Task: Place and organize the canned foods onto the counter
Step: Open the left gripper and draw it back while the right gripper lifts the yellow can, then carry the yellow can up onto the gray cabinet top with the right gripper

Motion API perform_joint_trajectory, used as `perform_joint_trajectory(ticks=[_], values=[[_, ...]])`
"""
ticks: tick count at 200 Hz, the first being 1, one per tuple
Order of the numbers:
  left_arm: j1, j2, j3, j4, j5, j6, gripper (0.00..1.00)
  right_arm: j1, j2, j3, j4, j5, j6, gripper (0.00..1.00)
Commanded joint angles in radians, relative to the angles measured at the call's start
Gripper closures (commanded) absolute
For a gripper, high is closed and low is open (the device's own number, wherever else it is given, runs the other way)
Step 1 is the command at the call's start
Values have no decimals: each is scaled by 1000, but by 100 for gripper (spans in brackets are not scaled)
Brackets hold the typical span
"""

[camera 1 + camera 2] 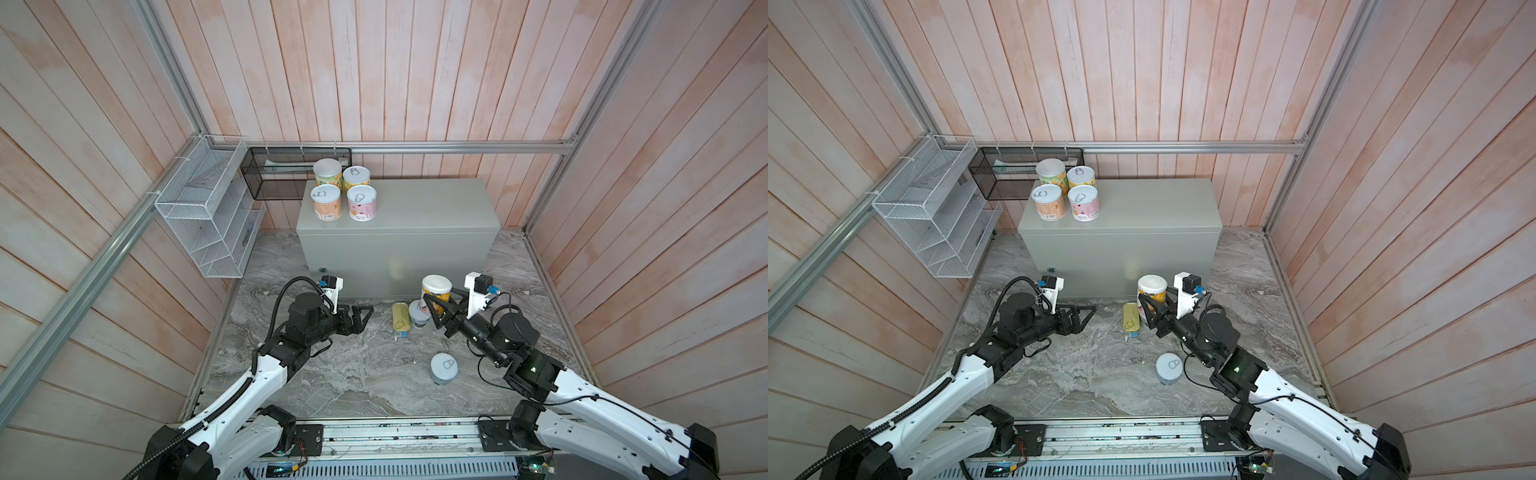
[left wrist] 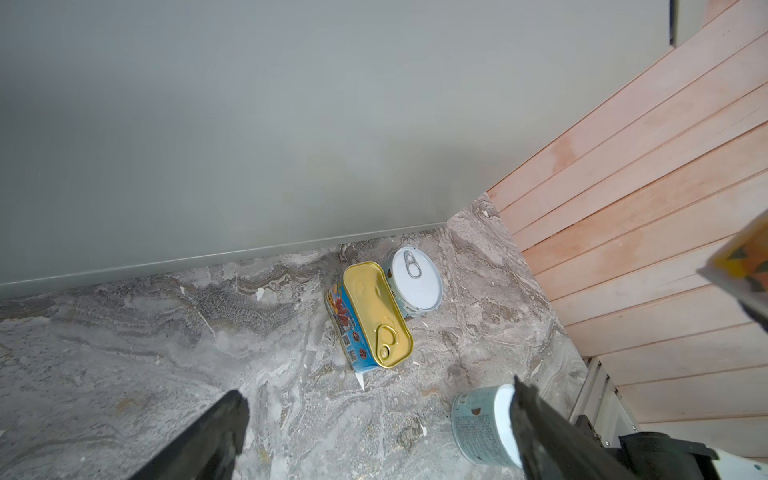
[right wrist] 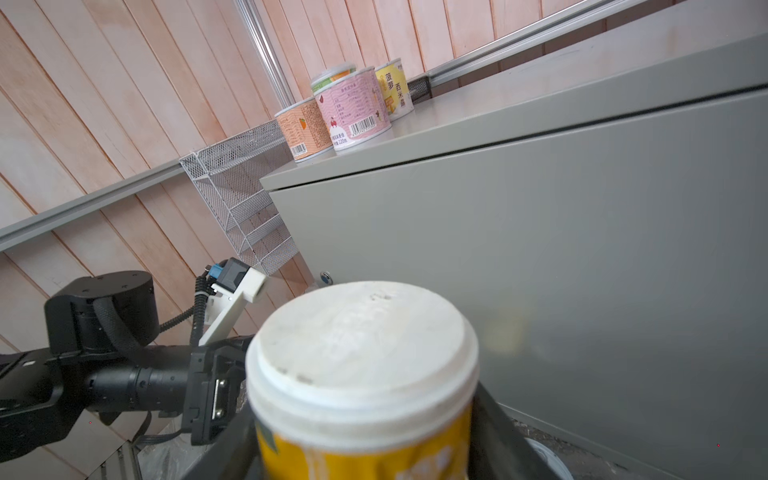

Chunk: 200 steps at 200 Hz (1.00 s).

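**Operator:** Where are my cans sitting?

**Spotter:** Your grey table [image 1: 436,208] is carrying four of them, all standing upright. They are huddling in a tight square at its back left corner. A green-and-orange can [image 1: 327,172] and a pale yellow can [image 1: 356,178] are standing behind. An orange can [image 1: 326,201] and a pink can [image 1: 361,201] are standing in front.

**Operator:** And the arms?

**Spotter:** Both are reaching over the stone floor [image 1: 353,374] in front of the table. Your left end effector [image 1: 369,316] is hanging released with nothing between its fingers. It is pointing toward the cans on the floor. Your right end effector [image 1: 440,296] is grasping a capped yellow can [image 3: 361,353]. It is holding that can upright before the table's front face, below its top.

**Operator:** What is lying on the floor?

**Spotter:** A pale blue can [image 1: 444,368] is standing alone near your right arm. A white-topped can [image 2: 415,278] is sitting right against a gold tin [image 2: 376,313] lying flat close to the table's foot.
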Motion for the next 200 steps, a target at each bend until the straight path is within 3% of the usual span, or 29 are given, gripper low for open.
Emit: perform_joint_trajectory(ticks=[1,30,66,89,112,146,200], values=[[-5,-13,-76,155,-60,56,0,-5,-50,77,-63,47,-30,43],[-9,-18,-194,286,-48,87,0,-6,-28,155,-150,95,-37,43],[-26,-35,-335,493,-85,112,0,-5,67,267,-163,72,-70,43],[-39,-58,-360,513,-83,125,0,-6,167,375,-160,64,-104,44],[-68,-103,-376,502,-123,155,0,-24,268,474,-140,131,-126,44],[-83,-136,-396,498,-212,171,0,-149,374,580,-87,-33,-96,43],[-83,-44,-366,512,-188,161,0,-245,573,830,-110,-179,-138,43]])
